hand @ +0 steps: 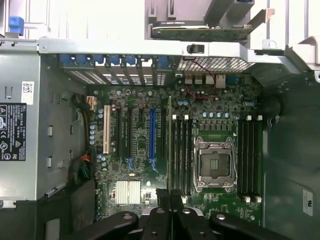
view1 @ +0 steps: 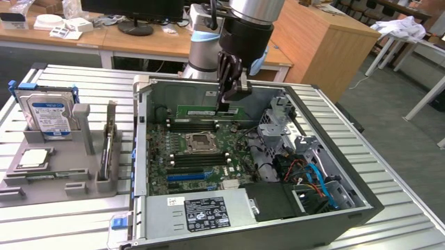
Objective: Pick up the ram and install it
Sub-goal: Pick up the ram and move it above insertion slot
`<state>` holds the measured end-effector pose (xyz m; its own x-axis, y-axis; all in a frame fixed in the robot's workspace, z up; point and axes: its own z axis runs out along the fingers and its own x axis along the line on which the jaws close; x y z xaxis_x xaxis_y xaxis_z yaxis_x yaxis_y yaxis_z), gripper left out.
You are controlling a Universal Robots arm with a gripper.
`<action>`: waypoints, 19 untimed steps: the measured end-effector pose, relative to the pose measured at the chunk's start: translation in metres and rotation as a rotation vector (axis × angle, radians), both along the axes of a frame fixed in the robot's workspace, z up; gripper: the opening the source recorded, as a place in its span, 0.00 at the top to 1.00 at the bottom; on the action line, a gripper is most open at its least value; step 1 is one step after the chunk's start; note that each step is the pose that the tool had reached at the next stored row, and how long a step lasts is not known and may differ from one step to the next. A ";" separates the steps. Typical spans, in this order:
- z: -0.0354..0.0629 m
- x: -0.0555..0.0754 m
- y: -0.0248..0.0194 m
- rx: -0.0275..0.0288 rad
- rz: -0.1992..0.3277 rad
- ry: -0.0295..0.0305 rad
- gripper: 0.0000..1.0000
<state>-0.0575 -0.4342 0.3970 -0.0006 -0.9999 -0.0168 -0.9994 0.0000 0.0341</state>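
The tool is clenched on the ram and grips the green stick at its upper edge, near the end toward the exterior view's right. The ram hangs level and on its long edge inside the open case, which lies on the table toward the edge at the exterior view's right. It is well above the board, over the black slots between the empty socket and the blue slot. In the wrist view the ram is a thin line that runs parallel to the slots and close beside them. So the picking up is done: the stick is off the tray at the table's other edge, where the hard drive stands. The installing is not finished, as I judge it. The ram seems to float over the slots and is not pressed in.
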 end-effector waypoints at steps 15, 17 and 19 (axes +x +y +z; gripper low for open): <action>-0.0017 0.000 0.0208 0.0002 -0.002 0.0001 0.88; -0.0020 0.000 0.0233 0.0004 -0.002 0.0000 0.88; -0.0022 0.000 0.0257 0.0003 -0.002 0.0001 0.88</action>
<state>-0.0575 -0.4085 0.3948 -0.0026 -0.9999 -0.0171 -0.9994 0.0020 0.0342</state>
